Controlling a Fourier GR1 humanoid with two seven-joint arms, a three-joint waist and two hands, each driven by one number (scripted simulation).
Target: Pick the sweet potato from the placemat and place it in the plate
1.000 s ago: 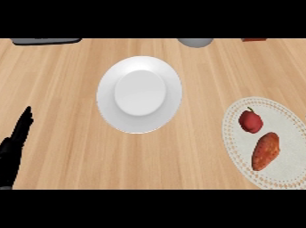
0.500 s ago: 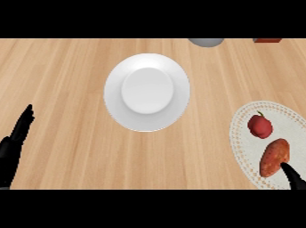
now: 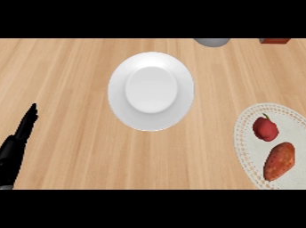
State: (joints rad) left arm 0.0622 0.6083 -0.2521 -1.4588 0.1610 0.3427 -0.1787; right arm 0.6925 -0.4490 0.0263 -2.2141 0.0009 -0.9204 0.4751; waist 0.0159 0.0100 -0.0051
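An orange-brown sweet potato lies on a white lace-edged placemat at the lower right. A red apple sits on the same mat just above it. The white plate rests in the middle of the wooden counter and holds nothing. My left hand shows at the lower left edge, fingers straight and pointing up, resting far from the plate. My right hand is out of the picture.
A grey round object and a reddish-brown object peek in at the counter's far edge, upper right. Bare wood lies between plate and placemat.
The view has shifted, so plate and placemat sit a little further right in the picture. The right hand, seen at the lower right half a second ago, no longer shows.
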